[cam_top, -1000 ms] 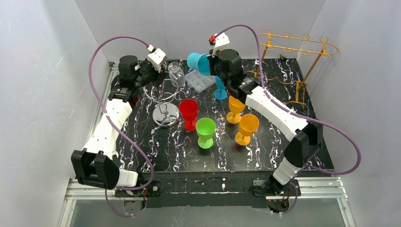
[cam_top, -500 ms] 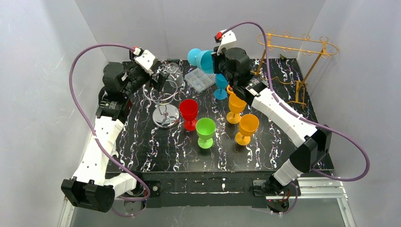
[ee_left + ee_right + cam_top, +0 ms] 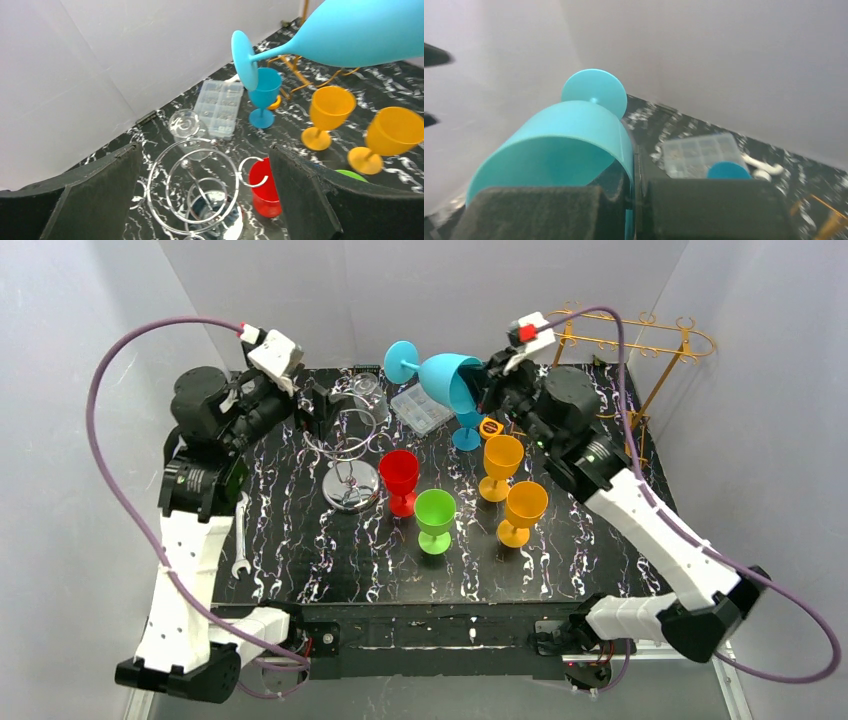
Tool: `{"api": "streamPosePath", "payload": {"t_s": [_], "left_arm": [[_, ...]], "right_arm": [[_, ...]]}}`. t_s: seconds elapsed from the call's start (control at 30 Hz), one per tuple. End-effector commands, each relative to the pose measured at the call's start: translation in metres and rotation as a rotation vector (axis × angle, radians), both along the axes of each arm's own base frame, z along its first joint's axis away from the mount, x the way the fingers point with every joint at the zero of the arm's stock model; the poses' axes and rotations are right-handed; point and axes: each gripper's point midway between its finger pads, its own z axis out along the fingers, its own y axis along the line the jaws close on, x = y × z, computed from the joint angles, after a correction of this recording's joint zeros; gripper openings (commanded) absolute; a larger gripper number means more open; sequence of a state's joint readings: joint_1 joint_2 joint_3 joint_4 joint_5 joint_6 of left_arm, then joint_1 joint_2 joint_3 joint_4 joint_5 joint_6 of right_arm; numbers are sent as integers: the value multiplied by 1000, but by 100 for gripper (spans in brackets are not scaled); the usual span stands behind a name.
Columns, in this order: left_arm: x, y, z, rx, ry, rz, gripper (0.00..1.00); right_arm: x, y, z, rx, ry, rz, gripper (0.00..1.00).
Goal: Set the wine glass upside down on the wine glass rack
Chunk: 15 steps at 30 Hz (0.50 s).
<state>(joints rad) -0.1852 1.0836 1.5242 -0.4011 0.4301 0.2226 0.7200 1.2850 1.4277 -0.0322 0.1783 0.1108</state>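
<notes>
My right gripper (image 3: 487, 390) is shut on the rim of a turquoise wine glass (image 3: 450, 380), held in the air on its side with its foot pointing back-left. The right wrist view shows one finger inside the bowl (image 3: 559, 145) and one outside, my right gripper (image 3: 634, 200) pinching the wall. The gold wine glass rack (image 3: 655, 400) stands at the back right, to the right of this glass. My left gripper (image 3: 325, 405) is open and empty above a silver spiral wire stand (image 3: 150, 192). A clear glass (image 3: 184, 123) sits at that stand's far side, foot up.
On the black table stand a red glass (image 3: 399, 475), a green one (image 3: 435, 515), two orange ones (image 3: 500, 460) (image 3: 523, 508) and a small blue one (image 3: 466, 430). A clear compartment box (image 3: 422, 408) lies at the back. A wrench (image 3: 242, 540) lies at the left edge.
My left gripper has opened and drawn back to the left, away from the clear glass. The right arm has swung right and lifted the turquoise glass, tipping it further onto its side.
</notes>
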Motion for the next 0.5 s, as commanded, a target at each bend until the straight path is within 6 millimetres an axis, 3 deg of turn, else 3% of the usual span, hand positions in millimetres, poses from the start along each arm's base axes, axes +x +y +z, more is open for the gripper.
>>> {"api": "streamPosePath", "payload": {"t_s": [0.0,0.13,0.3,0.47], "left_arm": [[-44,-15,9,-82,76,-109,98],[-62,-27,18,-144,113,-194,98],[-87,-48,34,-205,111,-364,96],[-78,-47,42,-221,72,-345,61]], "right_arm": [[-58,11,69,240,-150,260,1],[-84,17,86,322,-180,390,1],[-98,28,92,377,-162,488,1],[-104,34,88,399,-146,520,1]]}}
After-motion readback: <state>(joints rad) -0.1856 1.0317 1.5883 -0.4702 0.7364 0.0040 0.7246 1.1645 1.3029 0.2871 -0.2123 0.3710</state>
